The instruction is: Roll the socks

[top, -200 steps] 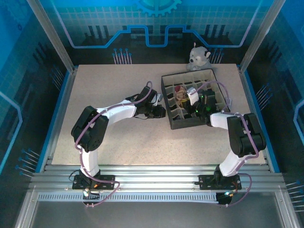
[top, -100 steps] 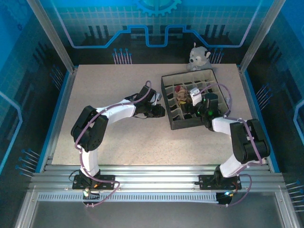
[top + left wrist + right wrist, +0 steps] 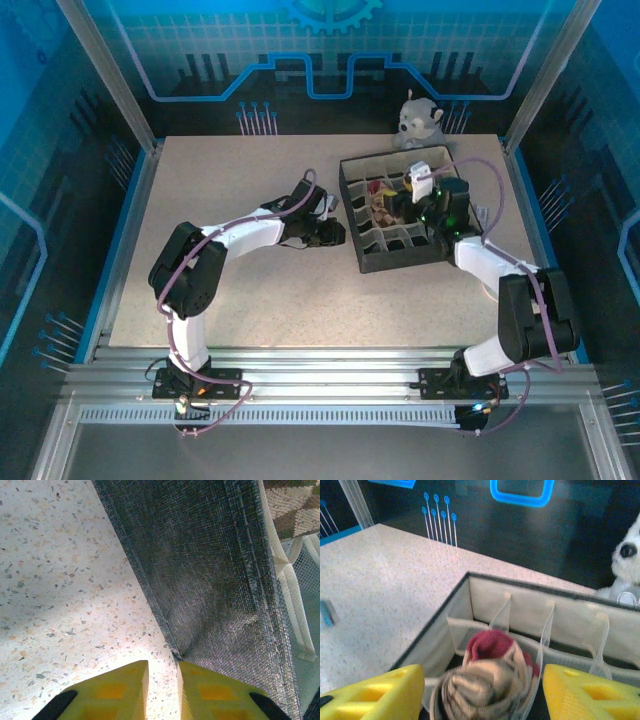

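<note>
Speckled tabletop within blue-lit walls (socks in the grey divider box)

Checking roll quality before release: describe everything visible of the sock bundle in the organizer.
The sock bundle looks like soft knit fabric wadded into a rounded lump, dark red on top and beige with brown striping below. It sits in a compartment one column in from the outer wall of the fabric organizer, pressed against the pale dividers. The right gripper is open, with a yellow finger on either side of the bundle, not touching it. The frame cuts off its underside.
</note>
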